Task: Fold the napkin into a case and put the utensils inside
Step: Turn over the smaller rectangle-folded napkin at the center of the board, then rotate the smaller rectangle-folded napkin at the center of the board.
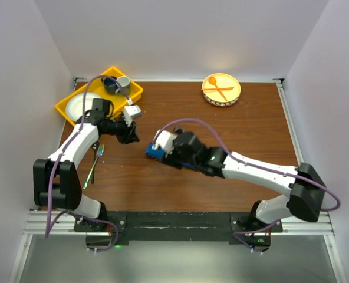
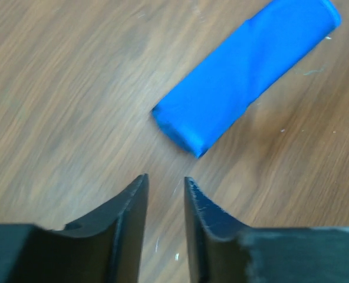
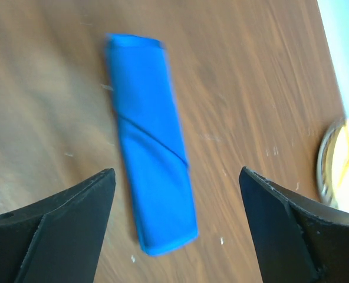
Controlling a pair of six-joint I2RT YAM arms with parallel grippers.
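The napkin lies folded into a long, narrow blue case point(image 3: 151, 141) flat on the wooden table; the top view shows only its left end point(image 1: 152, 152) and a strip of its edge past my right gripper. My right gripper point(image 3: 177, 171) hovers over the case's near end, open wide, fingers on either side and holding nothing. In the left wrist view the case point(image 2: 245, 71) lies ahead and to the right of my left gripper point(image 2: 165, 180). Those jaws stand open by a narrow gap with only bare wood between them. The metal utensils point(image 1: 95, 162) lie together near the table's left edge, beside my left arm.
A yellow tray point(image 1: 137, 90) at the back left holds a white plate point(image 1: 82, 105) and two cups point(image 1: 122, 82). A cream plate point(image 1: 221, 89) with an orange plastic spoon and fork sits at the back; its rim point(image 3: 339, 171) shows in the right wrist view.
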